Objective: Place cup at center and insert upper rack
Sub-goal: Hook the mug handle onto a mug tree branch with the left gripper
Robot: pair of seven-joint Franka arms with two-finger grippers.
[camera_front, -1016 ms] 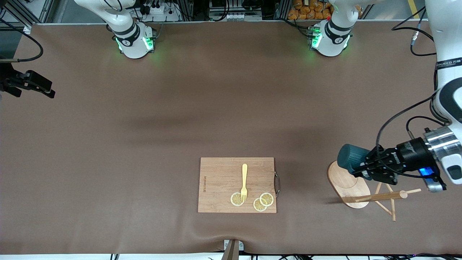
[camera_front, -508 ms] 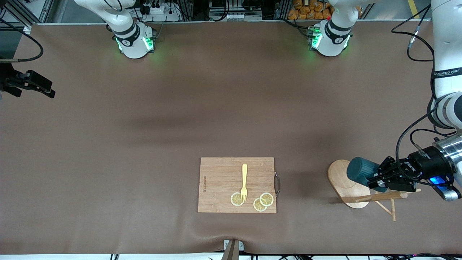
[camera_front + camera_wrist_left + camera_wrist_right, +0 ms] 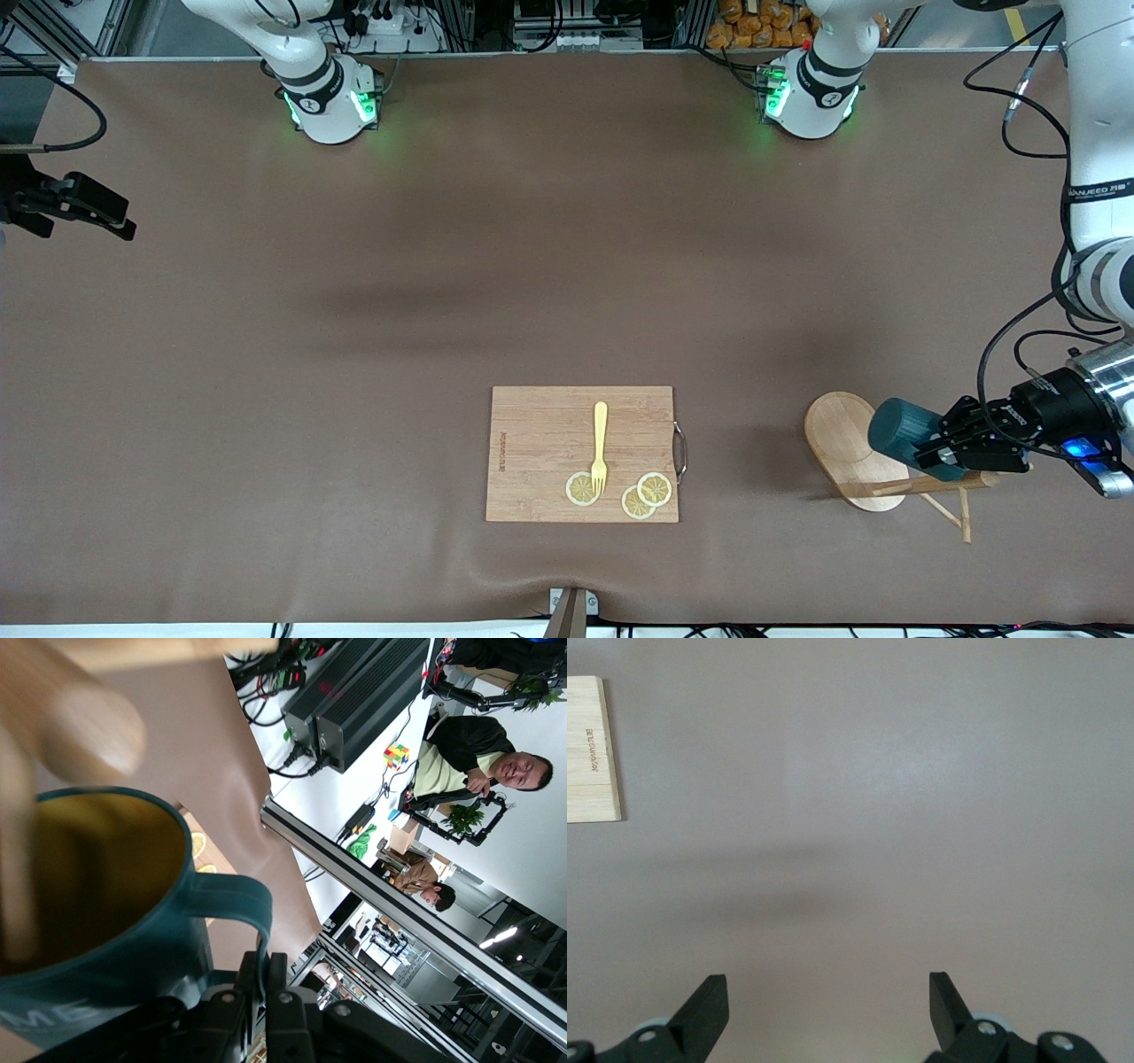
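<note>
The dark teal cup hangs tipped on its side over the upper rack, a light wooden mug tree standing upright toward the left arm's end of the table. My left gripper is shut on the cup's handle. In the left wrist view the cup shows its yellowish inside, with a blurred rack peg close to its mouth, and the left gripper pinches the handle. My right gripper stands open over bare table, holding nothing; it shows at the left edge of the front view.
A wooden cutting board lies near the front edge of the table at mid-width, with a yellow fork and lemon slices on it. Its corner shows in the right wrist view. My black right gripper juts in at the right arm's end.
The left gripper has carried the cup lower and toward the left arm's end of the table, from over the rack's base to over its post. The right gripper is unchanged.
</note>
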